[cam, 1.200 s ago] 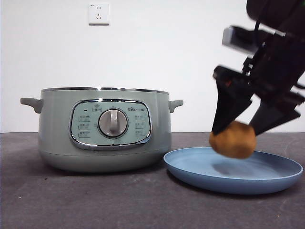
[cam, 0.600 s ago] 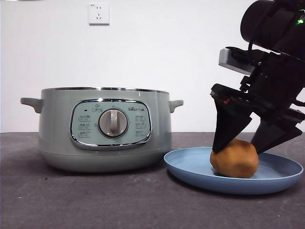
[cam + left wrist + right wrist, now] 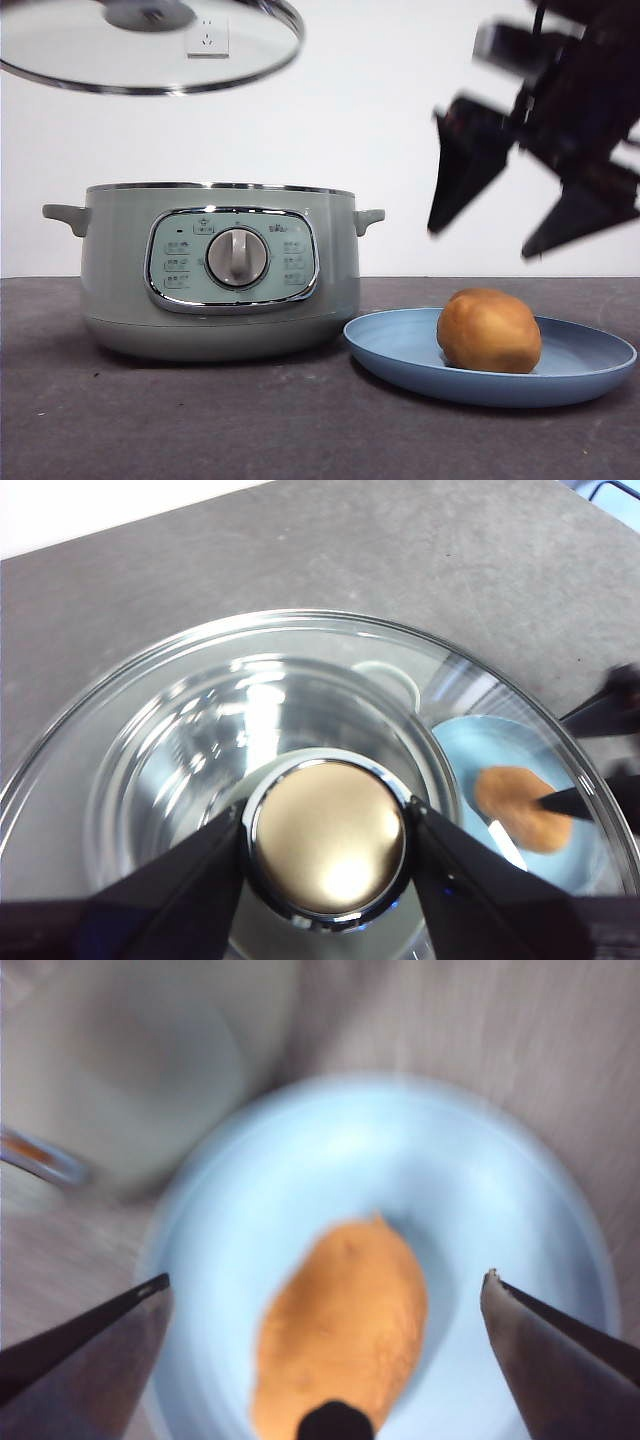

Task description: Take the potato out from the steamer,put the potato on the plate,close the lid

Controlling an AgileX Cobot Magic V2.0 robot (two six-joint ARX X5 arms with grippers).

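Blurred right gripper [image 3: 530, 215] jaws spread above potato [image 3: 489, 331]; left gripper [image 3: 327, 840] clamps lid [image 3: 150, 50] knob.

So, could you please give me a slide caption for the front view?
Potato resting on the plate beside the open steamer, lid held above, right gripper open overhead.

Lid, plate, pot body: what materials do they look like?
Lid: clear glass, since the wall socket shows through it; bright chrome-like rim, and a knob with a metallic sheen on top. The left tool grips that knob.
Plate: matte light blue with no glare, possibly plastic or glazed ceramic.
Pot: pale green satin shell, probably painted metal or plastic, with chrome trim.
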